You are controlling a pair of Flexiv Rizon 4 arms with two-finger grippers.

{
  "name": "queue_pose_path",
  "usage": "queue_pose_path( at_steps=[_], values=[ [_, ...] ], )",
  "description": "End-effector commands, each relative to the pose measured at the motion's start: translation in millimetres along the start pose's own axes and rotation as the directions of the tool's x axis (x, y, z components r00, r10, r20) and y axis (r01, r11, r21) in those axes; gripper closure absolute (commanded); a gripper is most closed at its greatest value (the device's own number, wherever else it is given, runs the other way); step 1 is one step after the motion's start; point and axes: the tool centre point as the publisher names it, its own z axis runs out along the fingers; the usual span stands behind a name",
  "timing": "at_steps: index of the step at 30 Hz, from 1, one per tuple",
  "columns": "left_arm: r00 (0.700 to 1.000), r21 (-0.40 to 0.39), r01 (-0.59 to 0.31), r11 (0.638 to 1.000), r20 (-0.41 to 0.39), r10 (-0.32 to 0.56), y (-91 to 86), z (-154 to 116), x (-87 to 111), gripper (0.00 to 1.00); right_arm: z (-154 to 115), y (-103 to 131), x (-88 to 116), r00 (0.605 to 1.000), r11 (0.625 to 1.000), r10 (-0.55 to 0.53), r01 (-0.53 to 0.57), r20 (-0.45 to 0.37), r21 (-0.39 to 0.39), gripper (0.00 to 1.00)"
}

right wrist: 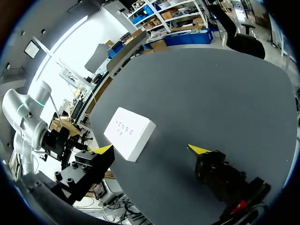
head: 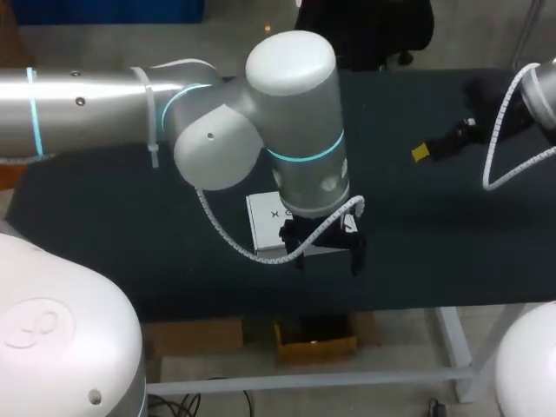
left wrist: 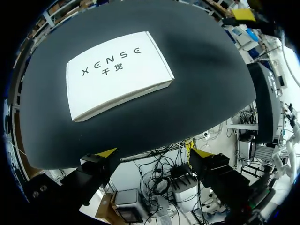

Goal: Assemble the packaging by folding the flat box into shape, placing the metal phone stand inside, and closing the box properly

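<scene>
- Roughly at the centre of the head view, a closed white carton (head: 263, 221) lies flat on the dark table (head: 104, 234). Its right part is hidden under the left arm (head: 295, 113), which enters from the left edge of the frame and ends over the carton.
- On the carton's lid there is one row of widely spaced dark capital letters, with two smaller characters centred beneath it. This shows most clearly in the left wrist view. The side wall facing that camera is plain white.
- In the left wrist view the left gripper (left wrist: 154, 152) has its two fingers spread wide with nothing between them. The yellow tips show against the table's near edge, and the carton lies ahead of them on the cloth, touching neither finger.
- In the right wrist view the right gripper (right wrist: 150, 149) is likewise wide apart and empty, above the bare table top. The carton lies ahead of it, nearer one finger than the other and well apart from both.
- In the head view this gripper sits in the upper right of the frame, far from the carton, with one yellow tip showing. The right arm (head: 540, 91) enters at the upper right corner.
- A coiled white cable (head: 228, 233) hangs from the left arm, crossing the carton's lower left corner in the head view.
</scene>
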Motion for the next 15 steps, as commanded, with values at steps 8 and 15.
queue_pose_path(
  at_steps=[8, 15],
  values=[
    [0.989, -0.044, 0.002, 0.999, 0.145, 0.004, -4.7, 1.7, 7.2, 0.00, -1.1, -5.8, 2.6, 1.000, 0.991, -0.003, 0.003, 0.005, -0.137, 0.00],
    [0.980, -0.008, 0.130, 0.991, 0.153, -0.128, -5.8, 20.9, 10.3, 0.00, -4.5, -2.4, -26.4, 0.998, 0.932, -0.065, 0.053, -0.021, -0.359, 0.00]
  ],
)
